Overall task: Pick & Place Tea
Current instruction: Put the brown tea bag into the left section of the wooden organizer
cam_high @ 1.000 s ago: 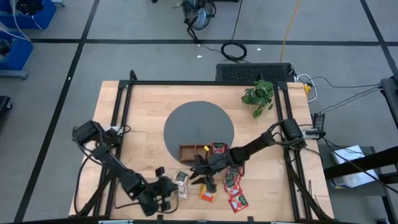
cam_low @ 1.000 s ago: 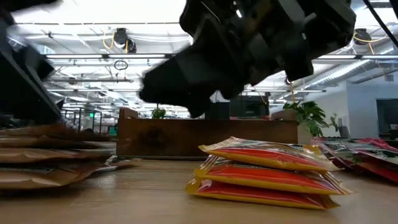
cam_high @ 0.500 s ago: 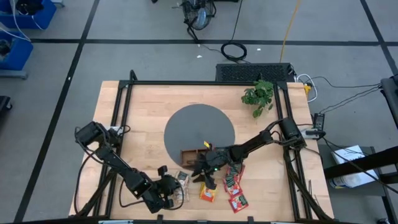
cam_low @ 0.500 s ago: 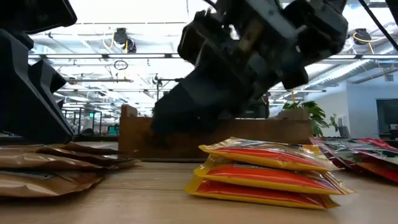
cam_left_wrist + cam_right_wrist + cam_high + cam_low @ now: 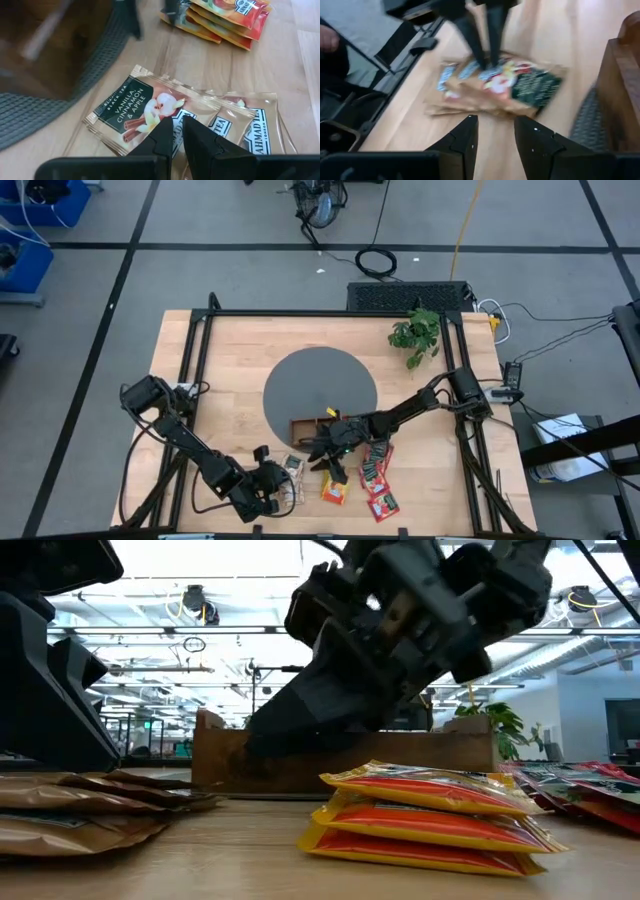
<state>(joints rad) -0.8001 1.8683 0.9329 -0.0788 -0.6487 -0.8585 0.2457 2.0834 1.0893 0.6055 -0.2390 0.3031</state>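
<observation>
Your right gripper hangs low over the front edge of the wooden tray, its two dark fingers spread apart with nothing between them. Your left gripper sits at the table's near edge, directly over the beige-brown packets, its fingers pinched nearly together with only a thin slit showing; they hold nothing that you can see. The tea lies in three groups in front of the tray: the beige-brown stack beneath your left gripper, an orange-yellow stack just beside your right gripper, and red packets fanned out further toward the right arm. The packets are flat, glossy, crimp-edged rectangles; the beige ones carry a dark green label and a picture of fruit and cinnamon sticks. The tray is dark brown wood with upright walls and sits on the rim of a round grey mat with a woven texture. The table is pale wood planking in a black frame, with a small green plant at the far right corner. Beyond it you see a grey floor with cables, and bright ceiling lights.
</observation>
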